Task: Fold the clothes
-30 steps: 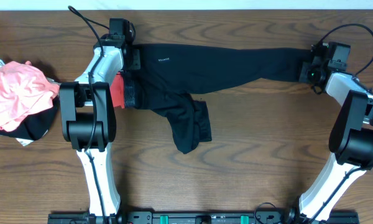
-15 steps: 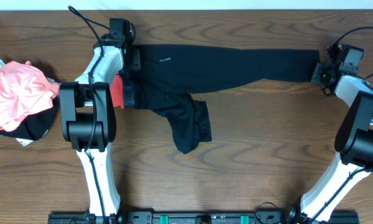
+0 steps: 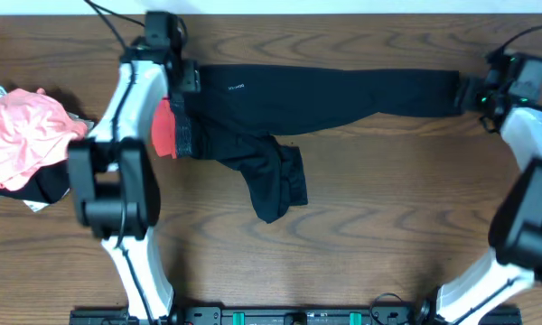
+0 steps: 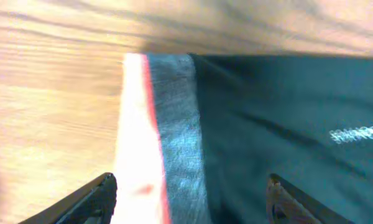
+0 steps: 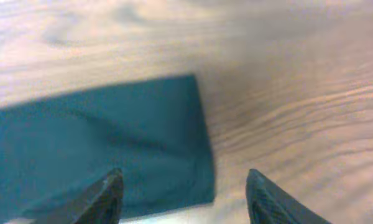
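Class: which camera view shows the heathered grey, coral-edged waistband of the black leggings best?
The left wrist view: the heathered grey, coral-edged waistband shows close up, though blurred. Overhead the waistband is small and partly hidden by the left arm. The right wrist view shows only a black leg end.

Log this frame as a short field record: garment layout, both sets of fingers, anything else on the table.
garment: long black stretchy leggings, grey coral-edged waistband, on brown wooden table
far leg: stretched straight rightward
near leg: bunched, bent mid-table
left fingers: open above waistband, holding nothing
right fingers: open above straight leg's cuff, holding nothing
other: crumpled pink cloth, table's left edge
fold: not started
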`<state>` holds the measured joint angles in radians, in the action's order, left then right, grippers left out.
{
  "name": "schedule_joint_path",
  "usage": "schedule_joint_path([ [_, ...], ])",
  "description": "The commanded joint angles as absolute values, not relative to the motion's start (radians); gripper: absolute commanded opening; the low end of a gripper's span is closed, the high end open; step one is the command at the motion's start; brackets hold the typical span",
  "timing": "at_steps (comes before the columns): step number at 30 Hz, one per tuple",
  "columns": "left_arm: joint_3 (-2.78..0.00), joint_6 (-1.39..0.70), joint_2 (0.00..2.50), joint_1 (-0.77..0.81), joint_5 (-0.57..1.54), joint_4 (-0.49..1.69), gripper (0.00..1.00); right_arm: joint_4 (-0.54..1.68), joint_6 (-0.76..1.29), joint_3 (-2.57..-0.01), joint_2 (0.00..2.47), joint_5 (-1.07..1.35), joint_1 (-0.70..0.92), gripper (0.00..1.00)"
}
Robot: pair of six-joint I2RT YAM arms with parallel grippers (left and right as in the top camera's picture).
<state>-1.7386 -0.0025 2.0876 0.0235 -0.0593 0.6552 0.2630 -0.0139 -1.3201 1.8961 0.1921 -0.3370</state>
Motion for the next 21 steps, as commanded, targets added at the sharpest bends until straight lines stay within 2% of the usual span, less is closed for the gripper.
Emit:
schedule_joint_path([
  [1,-1.752,0.002,1.983,0.016,-0.079,0.756,0.77,0.398,-0.016,-1.327,1.745,0.315,-0.322,0.59],
  [2,-1.752,-0.003,1.97,0.016,-0.079,0.809,0.8,0.472,-0.015,-1.327,1.719,0.348,-0.314,0.57],
  [7,-1.742,-0.047,1.96,0.016,-0.051,1.014,0.8,0.778,-0.016,-1.324,1.696,0.424,-0.228,0.55],
  [9,-1.722,-0.047,1.96,0.016,-0.033,1.046,0.8,0.826,-0.016,-1.315,1.703,0.423,-0.188,0.55],
  [21,-1.551,-0.051,1.96,0.017,0.061,1.086,0.8,0.781,-0.002,-1.198,1.708,0.412,0.068,0.54],
])
